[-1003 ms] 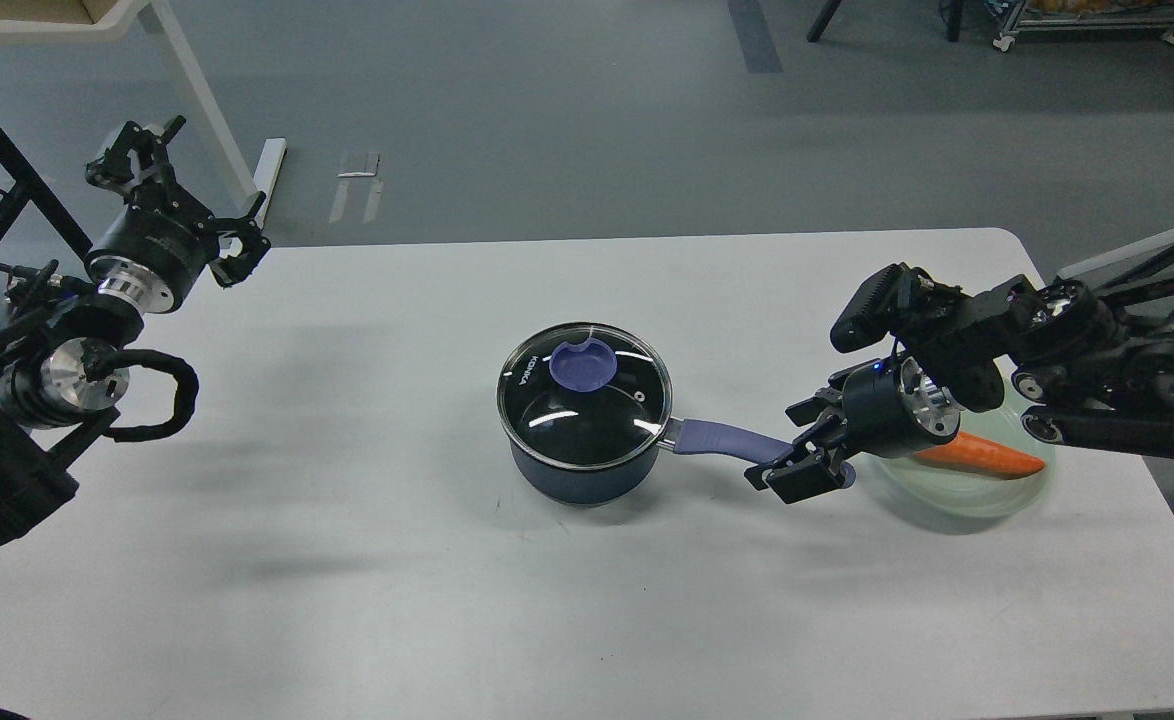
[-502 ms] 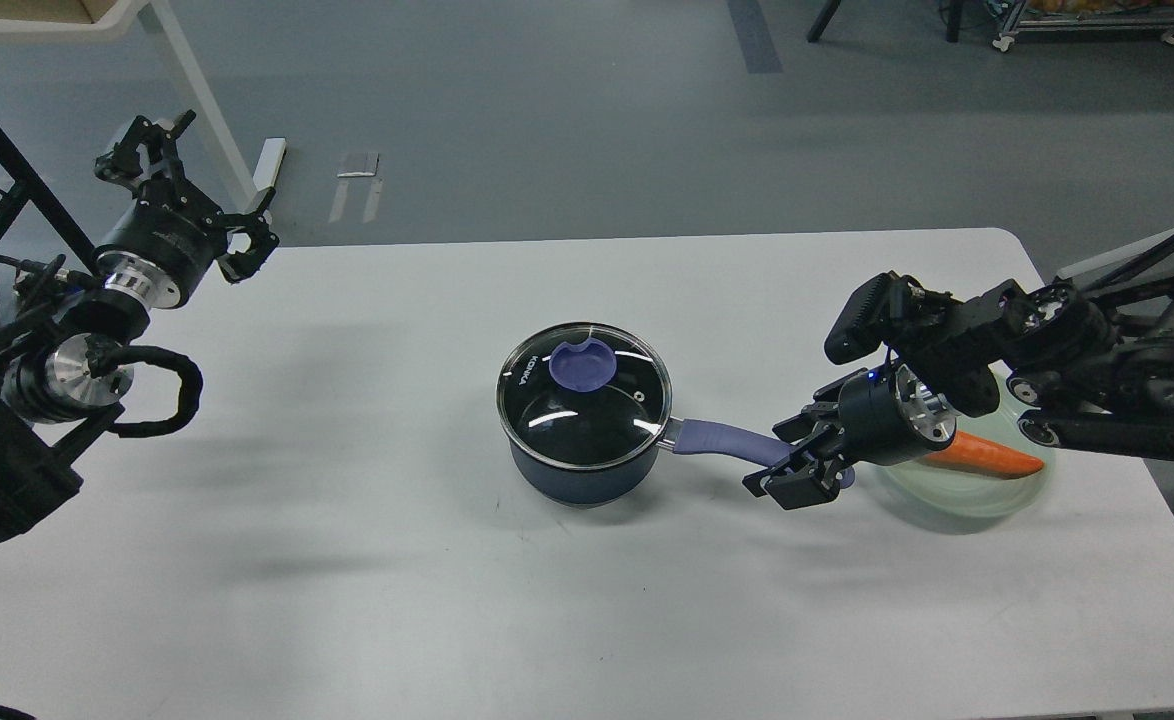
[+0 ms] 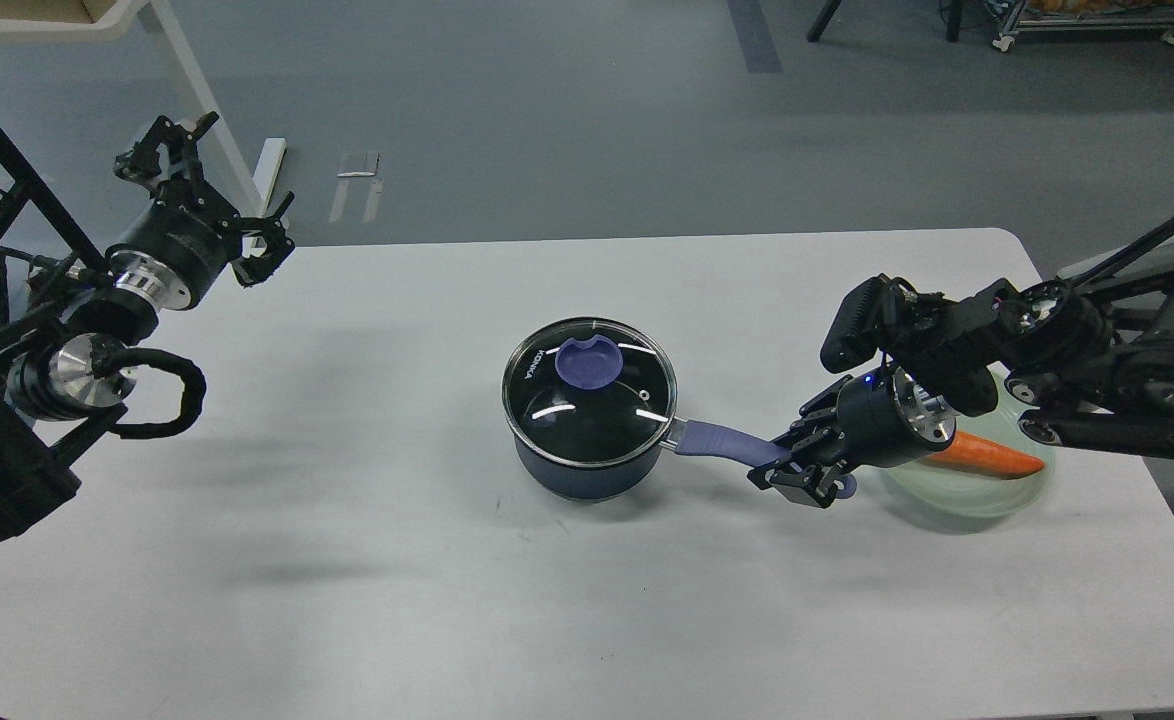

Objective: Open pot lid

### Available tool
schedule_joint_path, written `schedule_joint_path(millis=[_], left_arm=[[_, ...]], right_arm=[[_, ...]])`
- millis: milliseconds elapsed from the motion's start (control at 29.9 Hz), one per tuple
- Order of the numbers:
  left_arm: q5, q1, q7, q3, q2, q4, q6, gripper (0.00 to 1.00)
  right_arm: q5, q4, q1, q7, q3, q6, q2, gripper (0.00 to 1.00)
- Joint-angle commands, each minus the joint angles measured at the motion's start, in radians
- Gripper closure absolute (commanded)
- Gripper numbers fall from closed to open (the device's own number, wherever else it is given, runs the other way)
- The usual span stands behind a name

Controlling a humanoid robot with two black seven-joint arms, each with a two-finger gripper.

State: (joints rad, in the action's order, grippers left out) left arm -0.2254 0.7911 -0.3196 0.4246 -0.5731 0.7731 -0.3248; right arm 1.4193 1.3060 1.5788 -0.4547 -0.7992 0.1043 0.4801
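Note:
The dark blue pot (image 3: 577, 478) stands at the table's middle with the glass lid (image 3: 587, 410) seated on it, purple-blue knob (image 3: 587, 362) on top. Its lavender handle (image 3: 722, 440) points right. My right gripper (image 3: 797, 472) is shut on the far end of that handle, low over the table. My left gripper (image 3: 215, 192) is open and empty, raised at the table's far left corner, well away from the pot.
A pale green plate (image 3: 947, 505) with an orange carrot (image 3: 987, 456) lies right behind my right gripper, partly hidden by the arm. The white table (image 3: 397, 560) ends just right of the plate. A table leg (image 3: 197, 95) stands behind my left gripper.
My right gripper's fingers have closed on the handle end, and the pot has shifted slightly right. My left gripper has moved a little right and toward the table.

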Motion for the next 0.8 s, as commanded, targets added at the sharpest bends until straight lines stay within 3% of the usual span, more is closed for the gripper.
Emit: schedule_joint_path(millis=[0,201,368,502,769], left_arm=[[0.066,0.01,0.001,-0.013,-0.008,0.046,0.006,0.01],[0.433,0.03,-0.002,-0.01,-0.022,0.219,0.021,0.01],[0.838,0.098,-0.01,-0.009,-0.013,0.347,0.105,0.01],[1.128,0.158,-0.015,-0.012,0.025,0.406,0.173,0.01],[1.647,0.211,-0.013,-0.079,0.096,0.42,0.196,0.01]], right_arm=[[0.004,-0.001,0.006,0.001,0.002,0.0,0.0,0.81],[0.003,-0.004,0.01,0.001,0.002,0.0,-0.008,0.82],[0.003,-0.002,0.013,-0.001,0.002,0.0,-0.001,0.82],[0.003,-0.004,0.015,-0.004,0.002,0.0,0.0,0.82],[0.001,-0.004,0.032,-0.027,0.002,0.0,0.002,0.82]])
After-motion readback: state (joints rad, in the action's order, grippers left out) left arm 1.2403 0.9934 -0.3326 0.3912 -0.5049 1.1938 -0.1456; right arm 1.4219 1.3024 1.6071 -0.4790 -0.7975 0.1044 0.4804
